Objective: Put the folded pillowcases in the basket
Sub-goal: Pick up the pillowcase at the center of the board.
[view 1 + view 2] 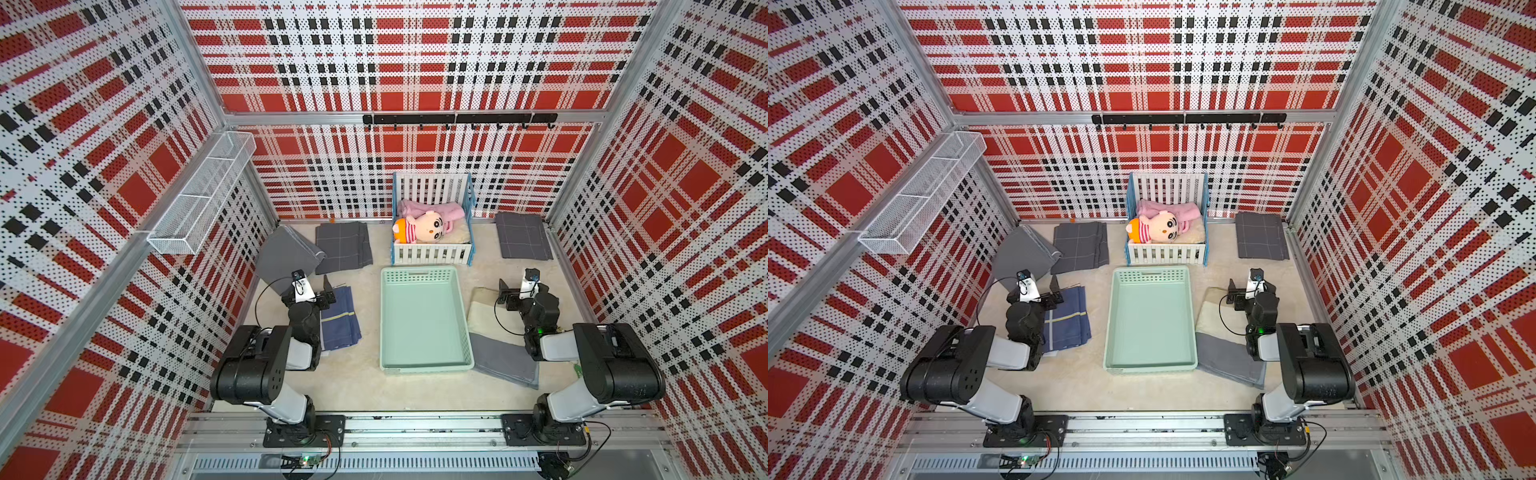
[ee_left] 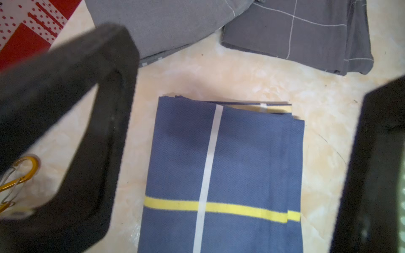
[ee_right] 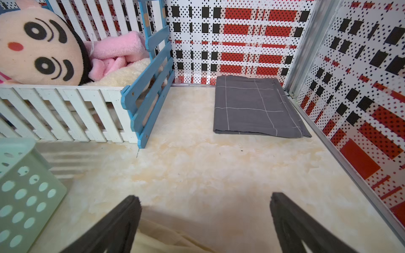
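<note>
Left wrist view: the left gripper (image 2: pixel 252 72) hangs spread wide over the blue pillowcase (image 2: pixel 223 166), lying at nine o'clock from the basket (image 1: pixel 424 324). The right gripper (image 3: pixel 205 198) gapes too, above cream cloth (image 3: pixel 164 238) at three o'clock.

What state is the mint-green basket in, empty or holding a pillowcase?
Empty. In both top views the basket shows only its bare floor; the blue folded cloth lies outside, beside it.

Mint basket (image 1: pixel 424 324): smooth plastic with a soft sheen. Blue pillowcase (image 2: pixel 241 164): matt woven cloth with a fine grain. The counter (image 3: pixel 208 170) is pale, marbled and faintly glossy. The crib (image 3: pixel 72 111) is painted wood, slightly scuffed. Doll (image 3: pixel 39 43): short plush. Pink blanket (image 3: pixel 118 48): fluffy fleece. Shelf (image 1: pixel 199 195): white metal mesh.
</note>
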{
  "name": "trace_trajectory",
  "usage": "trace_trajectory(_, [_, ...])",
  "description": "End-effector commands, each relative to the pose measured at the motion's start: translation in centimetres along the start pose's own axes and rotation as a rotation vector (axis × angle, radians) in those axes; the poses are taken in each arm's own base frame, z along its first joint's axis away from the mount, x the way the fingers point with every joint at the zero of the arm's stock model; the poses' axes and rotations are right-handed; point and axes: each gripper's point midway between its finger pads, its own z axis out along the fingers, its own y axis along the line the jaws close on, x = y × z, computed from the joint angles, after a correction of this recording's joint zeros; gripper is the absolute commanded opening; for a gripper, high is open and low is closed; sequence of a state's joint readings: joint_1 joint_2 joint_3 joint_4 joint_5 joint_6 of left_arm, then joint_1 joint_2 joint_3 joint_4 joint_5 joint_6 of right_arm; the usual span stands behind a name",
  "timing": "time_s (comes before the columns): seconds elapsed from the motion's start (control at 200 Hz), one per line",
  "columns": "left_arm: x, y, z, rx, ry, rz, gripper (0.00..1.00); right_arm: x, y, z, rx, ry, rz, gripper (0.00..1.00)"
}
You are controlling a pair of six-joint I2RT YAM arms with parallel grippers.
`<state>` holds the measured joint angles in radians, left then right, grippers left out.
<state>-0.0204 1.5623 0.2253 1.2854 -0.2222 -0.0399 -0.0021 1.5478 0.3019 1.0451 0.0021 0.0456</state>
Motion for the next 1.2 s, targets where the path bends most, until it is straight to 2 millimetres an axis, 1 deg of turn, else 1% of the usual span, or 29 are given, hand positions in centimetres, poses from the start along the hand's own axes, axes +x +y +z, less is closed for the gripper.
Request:
trace_trajectory(0.0, [-1.0,-0.1,0.1,-0.003,-0.033,0.002,0.99,-0.8,0.2,0.3,0.000,-0.019,0.005,1.00])
trace_trajectory(0.751, [-1.0,-0.1,0.1,-0.002,-0.035,0.002,0.99,-0.8,0.1,0.3,0.001,-0.021,0.004,1.00])
trace_trajectory(0.802, [-1.1,-0.1,0.0,-0.002,-0.036,0.002,0.99,-1.0,-0.2,0.3,0.026,-0.024,0.012,1.00])
trace_trajectory(0.827, [-1.0,-0.2,-0.1,-0.002,-0.036,0.006,0.99,-1.5,-0.8,0.5,0.065,-0.016,0.025,1.00])
trace_trajectory(0.862, [-1.6,-0.5,0.0,0.007,-0.053,0.011,0.99,-2.3,-1.8,1.2,0.119,0.022,0.042,1.00])
trace_trajectory(0.887, [-2.0,-1.0,0.0,0.016,-0.056,0.023,0.99,-2.5,-2.5,1.8,0.164,0.086,0.041,1.00])
trace_trajectory(0.892, [-1.9,-1.0,0.1,0.015,-0.050,0.026,0.99,-2.3,-2.6,1.9,0.172,0.110,0.039,1.00])
trace_trajectory(0.927, [-2.4,-1.2,0.4,0.001,-0.038,0.039,0.99,-2.7,-3.4,2.8,0.218,0.192,0.027,1.00])
trace_trajectory(0.937, [-2.5,-1.3,0.4,0.000,-0.033,0.044,0.99,-2.4,-3.5,3.0,0.226,0.223,0.025,1.00])
trace_trajectory(0.947, [-2.7,-1.4,0.5,-0.002,-0.029,0.048,0.99,-2.7,-3.7,3.3,0.234,0.235,0.025,1.00])
trace_trajectory(0.997, [-4.0,-2.2,0.8,-0.017,-0.018,0.074,0.99,-2.8,-3.7,4.1,0.247,0.308,0.078,1.00])
trace_trajectory(1.057, [-6.1,-3.2,0.9,-0.045,-0.023,0.082,0.99,-2.9,-2.7,4.6,0.238,0.371,0.152,1.00])
trace_trajectory(1.072, [-6.8,-3.4,0.9,-0.054,-0.027,0.079,0.99,-2.8,-2.3,4.6,0.236,0.386,0.156,1.00])
trace_trajectory(1.107, [-8.1,-4.2,0.9,-0.071,-0.025,0.081,0.99,-3.3,-1.5,4.7,0.223,0.395,0.157,1.00])
trace_trajectory(1.112, [-8.4,-4.3,0.9,-0.076,-0.026,0.081,0.99,-3.7,-0.9,4.9,0.209,0.388,0.152,1.00])
trace_trajectory(1.122, [-8.7,-4.5,0.9,-0.082,-0.020,0.084,0.99,-3.7,-0.9,4.9,0.209,0.388,0.152,1.00])
trace_trajectory(1.127, [-9.0,-4.6,0.9,-0.085,-0.021,0.084,0.99,-4.4,-0.5,5.0,0.199,0.374,0.152,1.00])
trace_trajectory(1.132, [-9.2,-4.5,0.9,-0.093,-0.021,0.084,0.99,-4.4,-0.5,5.0,0.199,0.374,0.152,1.00])
trace_trajectory(1.137, [-9.3,-5.1,0.8,-0.085,-0.015,0.087,0.99,-4.8,0.0,5.1,0.188,0.364,0.149,1.00])
trace_trajectory(1.142, [-9.4,-5.4,0.7,-0.081,-0.014,0.088,0.99,-4.8,0.0,5.1,0.188,0.364,0.149,1.00])
trace_trajectory(1.147, [-9.7,-5.6,0.7,-0.081,-0.014,0.089,0.99,-4.9,0.4,5.1,0.179,0.366,0.144,1.00])
trace_trajectory(1.152, [-10.0,-5.8,0.6,-0.082,-0.014,0.089,0.99,-4.5,0.3,4.8,0.189,0.387,0.137,1.00])
trace_trajectory(1.162, [-10.4,-6.1,0.6,-0.092,-0.009,0.089,0.99,-4.7,0.7,4.7,0.181,0.394,0.114,1.00])
trace_trajectory(1.167, [-10.7,-6.2,0.6,-0.095,-0.009,0.089,0.99,-4.8,0.9,4.7,0.178,0.394,0.106,1.00])
trace_trajectory(1.172, [-10.9,-6.3,0.5,-0.099,-0.008,0.087,0.99,-5.2,1.4,4.7,0.165,0.385,0.100,1.00])
trace_trajectory(1.177, [-11.0,-6.3,0.5,-0.105,-0.002,0.088,0.99,-5.2,1.4,4.7,0.165,0.385,0.100,1.00])
trace_trajectory(1.182, [-11.3,-6.5,0.5,-0.109,-0.002,0.087,0.99,-5.6,1.9,4.6,0.155,0.379,0.097,1.00])
trace_trajectory(1.187, [-11.5,-6.6,0.4,-0.113,-0.001,0.086,0.99,-5.5,1.9,4.5,0.158,0.385,0.092,1.00])
trace_trajectory(1.197, [-11.8,-6.6,0.3,-0.130,0.006,0.082,0.99,-6.0,2.3,4.5,0.150,0.376,0.070,1.00])
